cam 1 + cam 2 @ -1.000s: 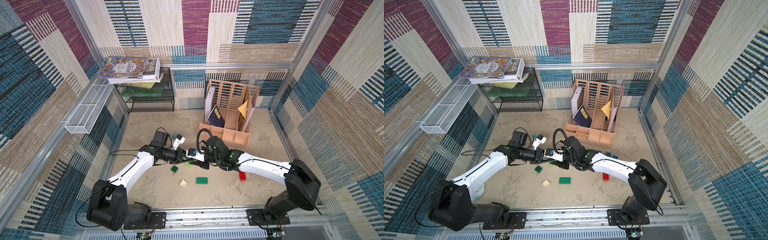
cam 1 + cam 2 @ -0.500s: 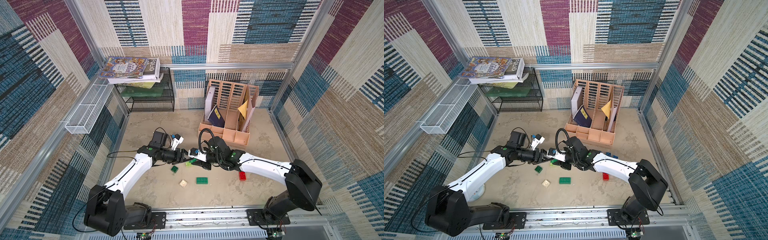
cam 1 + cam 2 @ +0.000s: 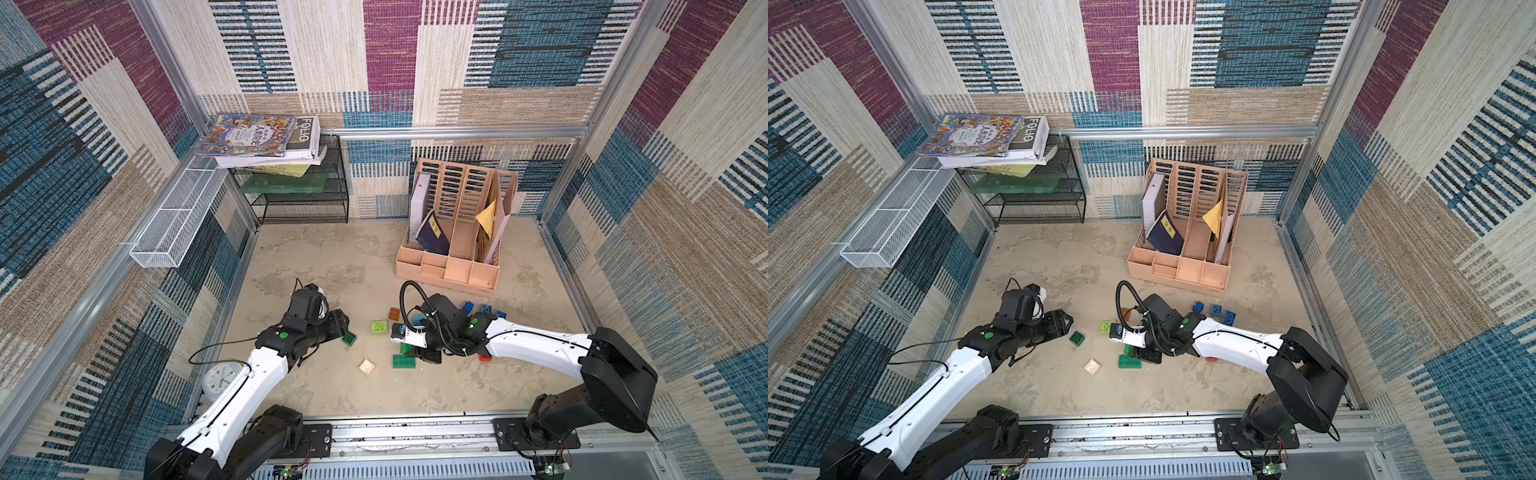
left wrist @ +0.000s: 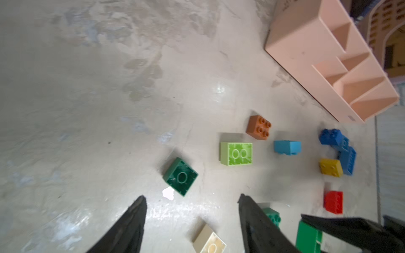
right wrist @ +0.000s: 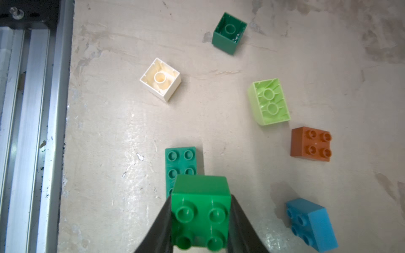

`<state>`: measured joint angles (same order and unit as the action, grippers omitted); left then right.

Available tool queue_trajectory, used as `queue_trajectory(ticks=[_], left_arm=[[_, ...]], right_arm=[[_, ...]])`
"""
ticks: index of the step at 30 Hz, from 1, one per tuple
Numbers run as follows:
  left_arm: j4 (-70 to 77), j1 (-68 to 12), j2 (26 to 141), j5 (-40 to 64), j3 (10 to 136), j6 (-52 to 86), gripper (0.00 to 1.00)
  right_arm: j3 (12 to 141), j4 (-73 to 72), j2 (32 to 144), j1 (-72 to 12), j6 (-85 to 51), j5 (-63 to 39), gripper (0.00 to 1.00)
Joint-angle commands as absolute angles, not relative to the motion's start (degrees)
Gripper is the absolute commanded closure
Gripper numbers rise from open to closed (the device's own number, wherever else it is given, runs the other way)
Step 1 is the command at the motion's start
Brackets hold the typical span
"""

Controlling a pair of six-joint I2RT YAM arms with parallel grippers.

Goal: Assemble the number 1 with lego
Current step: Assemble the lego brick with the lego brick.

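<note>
Since the earlier frames the arms have parted. The left gripper has swung back to its own side from the middle of the table, where it met the right one, and its jaws now stand wide with nothing between them. The right gripper has dropped lower and is clamped narrowly on a bright green two-by-two brick, whose studs face the wrist camera.

Just beyond that brick lies a long dark green brick, studs up on the table; whether the two touch I cannot tell. Further out are a cream brick, a dark green square brick and a lime brick (all three hollow side up), then a brown brick and a light blue brick. Red, yellow and darker blue bricks lie near the pink file organiser.

The likely next step is to press the held brick onto the long one, and that carries the risk. The long brick is loose and unbraced, with the left gripper well apart from it. A push near its end could tip or skate it, and studs slightly off line would jam, not seat. The held brick may also twist between the pads.
</note>
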<state>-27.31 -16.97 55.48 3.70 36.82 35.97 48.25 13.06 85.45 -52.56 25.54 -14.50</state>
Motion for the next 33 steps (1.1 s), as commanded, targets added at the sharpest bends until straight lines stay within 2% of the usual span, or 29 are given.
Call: queue_trajectory(ticks=[1,10,19,33], left_arm=[[-27.7,-17.0,53.7,-7.2,36.0,40.6,0.31],[-28.2,-17.0,52.3,-8.8,35.6,40.9,0.31],[-28.4,-17.0,51.7,-8.5,35.2,41.0,0.31],[-28.5,-17.0,51.2,-9.0,34.7,40.9,0.31]], right_arm=[[50.4,17.0,87.8,-54.4,26.1,-10.9,0.82],[55.0,19.7,93.6,-57.7,25.4,-9.1,0.81],[57.6,25.3,95.2,-57.9,28.3,-6.3,0.81],[59.6,26.5,98.1,-59.0,28.1,-5.5,0.80]])
